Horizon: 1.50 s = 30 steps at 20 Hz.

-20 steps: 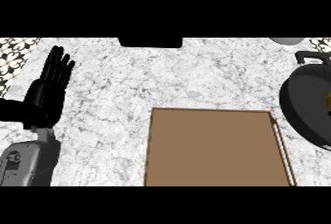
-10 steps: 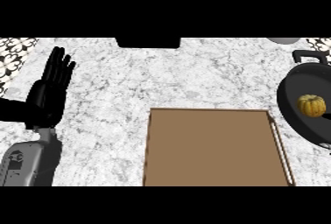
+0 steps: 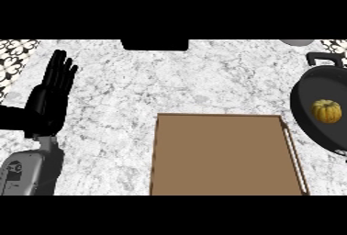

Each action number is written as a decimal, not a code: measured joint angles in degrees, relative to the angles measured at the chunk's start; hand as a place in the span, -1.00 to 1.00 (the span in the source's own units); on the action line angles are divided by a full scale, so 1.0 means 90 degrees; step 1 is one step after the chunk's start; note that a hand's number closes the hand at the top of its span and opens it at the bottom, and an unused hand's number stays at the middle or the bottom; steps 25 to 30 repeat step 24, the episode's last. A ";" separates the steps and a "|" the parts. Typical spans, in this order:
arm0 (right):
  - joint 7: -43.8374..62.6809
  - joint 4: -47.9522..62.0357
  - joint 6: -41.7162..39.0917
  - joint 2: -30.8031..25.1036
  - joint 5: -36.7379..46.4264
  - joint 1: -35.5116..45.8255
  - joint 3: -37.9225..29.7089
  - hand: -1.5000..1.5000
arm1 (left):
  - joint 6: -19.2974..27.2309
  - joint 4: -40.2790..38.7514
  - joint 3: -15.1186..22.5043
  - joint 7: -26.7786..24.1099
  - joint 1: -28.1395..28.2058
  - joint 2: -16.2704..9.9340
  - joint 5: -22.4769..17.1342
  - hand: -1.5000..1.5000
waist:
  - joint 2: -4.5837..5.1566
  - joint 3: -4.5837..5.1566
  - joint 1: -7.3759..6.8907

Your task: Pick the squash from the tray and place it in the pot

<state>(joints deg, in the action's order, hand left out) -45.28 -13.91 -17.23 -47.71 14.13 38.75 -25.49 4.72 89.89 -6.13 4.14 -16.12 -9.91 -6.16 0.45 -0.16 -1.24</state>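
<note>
Squash point(image 3: 327, 111) now inside the dark pot point(image 3: 305, 103) at the right edge, sitting on its floor; only partly in view over the pot a second ago, visible there half a second ago, unmoved since. Brown tray point(image 3: 224, 156) near centre, with nothing on its visible surface. Left hand point(image 3: 49, 98) at the left edge, fingers straight and together, pointing up, holding nothing, unchanged across the frames: at rest. Right hand nowhere in view, so its state unknown. Placement apparently done, though the pot's right part is cut off by the frame.
</note>
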 measured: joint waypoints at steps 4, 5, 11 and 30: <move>0.0030 0.0274 -0.0177 -0.0217 -0.0360 0.0009 -0.0380 -1.00 | -0.0066 -0.0095 -0.0044 -0.0033 -0.0064 -0.0030 -0.0043 0.00 | 0.0026 -0.0007 -0.0023; 0.0031 0.0332 -0.0227 -0.0295 -0.0440 -0.0009 -0.0468 -1.00 | -0.0082 -0.0113 -0.0041 -0.0071 -0.0060 -0.0030 -0.0040 0.00 | 0.0035 -0.0010 -0.0036; 0.0148 0.0539 -0.0671 -0.0858 -0.0854 -0.0271 -0.0894 -1.00 | -0.0083 -0.0102 -0.0056 -0.0080 -0.0105 -0.0022 -0.0055 0.00 | 0.0064 -0.0028 -0.0053; 0.0363 0.0526 -0.0979 -0.1465 -0.1287 -0.0903 -0.1334 -1.00 | -0.0133 -0.0185 -0.0102 -0.0158 -0.0085 -0.0023 -0.0098 0.00 | 0.0106 -0.0071 -0.0065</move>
